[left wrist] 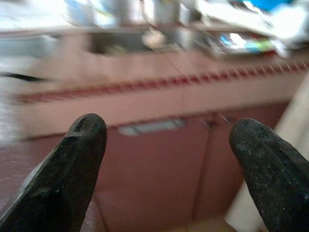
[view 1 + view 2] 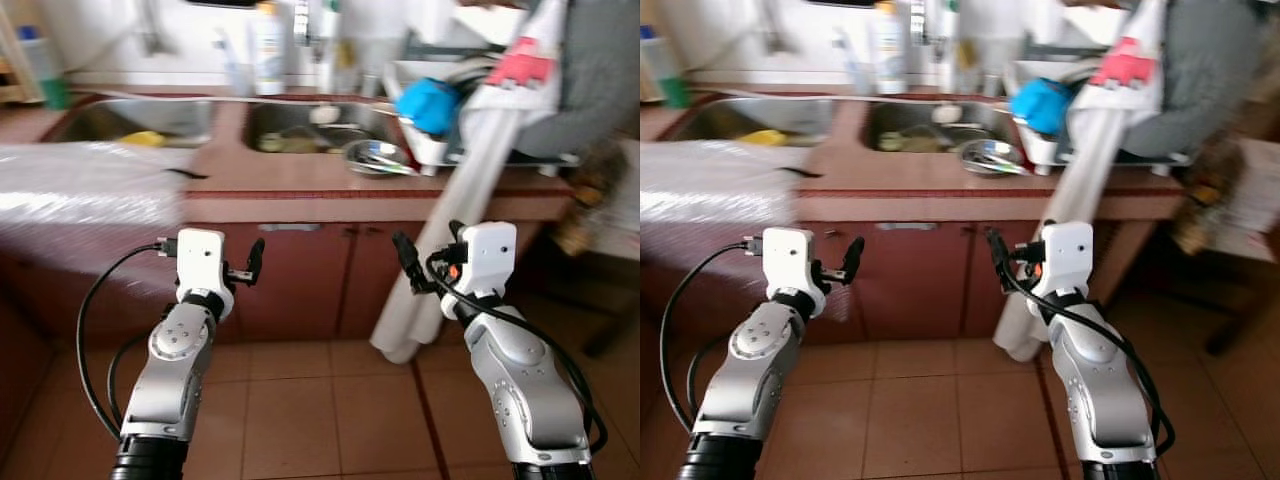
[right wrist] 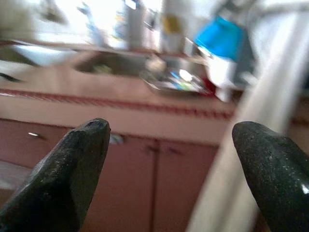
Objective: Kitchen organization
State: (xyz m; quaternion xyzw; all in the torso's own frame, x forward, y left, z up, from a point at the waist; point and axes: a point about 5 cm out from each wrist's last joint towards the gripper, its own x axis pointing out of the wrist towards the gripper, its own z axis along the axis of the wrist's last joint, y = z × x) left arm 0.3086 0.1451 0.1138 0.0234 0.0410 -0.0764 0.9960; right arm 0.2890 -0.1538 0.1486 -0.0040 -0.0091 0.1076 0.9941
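Both arms are raised before the red-brown bench (image 2: 300, 175), left gripper (image 2: 252, 262) and right gripper (image 2: 405, 258) facing its cabinet doors (image 2: 300, 275). 2 sinks (image 2: 300, 125) sit above; a white roll (image 2: 450, 230) leans alongside.

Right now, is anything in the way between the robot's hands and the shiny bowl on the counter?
Nothing sits in the gap. Both grippers, left and right, are open, held out low before the cupboard doors. The bowl is higher up on the counter. A white roll leans close beside the right one.
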